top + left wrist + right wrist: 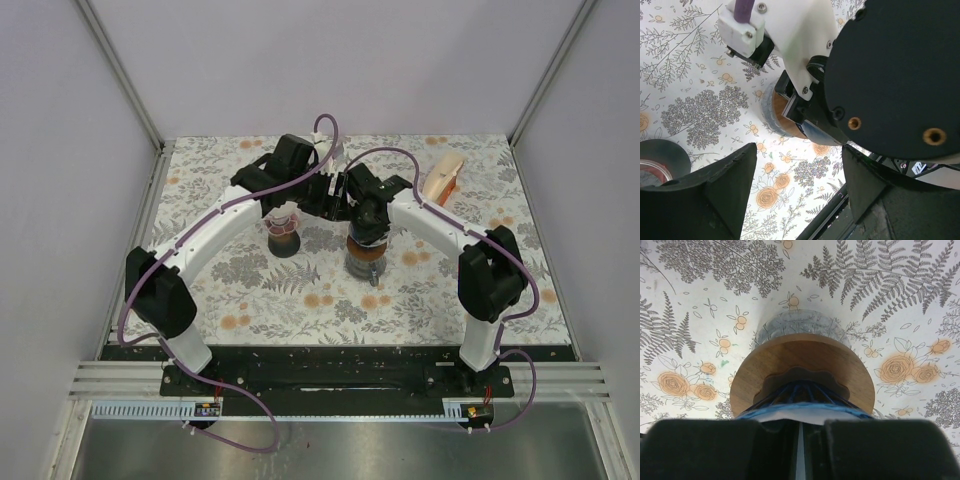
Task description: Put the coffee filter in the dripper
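Nearest to us, in the right wrist view, the right gripper [799, 429] fills the bottom edge. Its 2 fingers are pressed almost together, with only a thin white sliver between them. We take that sliver to be the filter [801, 415], whose pale edge shows as a strip just above the fingertips and just inside the blue ribs of the dripper [800, 362]. So the filter is pinched by the right gripper, at or just inside the dripper's mouth. We cannot tell whether it is seated against the ribs.

The dripper stands upright on the table [300, 300], with a wooden collar over a clear glass base. The left gripper [800, 150] hangs just beside it with its 2 fingers spread wide and nothing between them. A dark-rimmed cup [662, 157] sits at the left edge of the left wrist view, apart from the dripper.

We judge the filter to be very light, thin and floppy. It will crease under pressure and may cling to a finger pad on release. The best hold is on the upper rim or the seam, where the paper is doubled, leaving the cone free to open. We think the next move calls for a gentle lowering along the dripper's axis. Then the fingers should part slowly, because a quick lift could drag the paper back out or tip it to 1 side. The glass base is fragile, so no side push on the collar.
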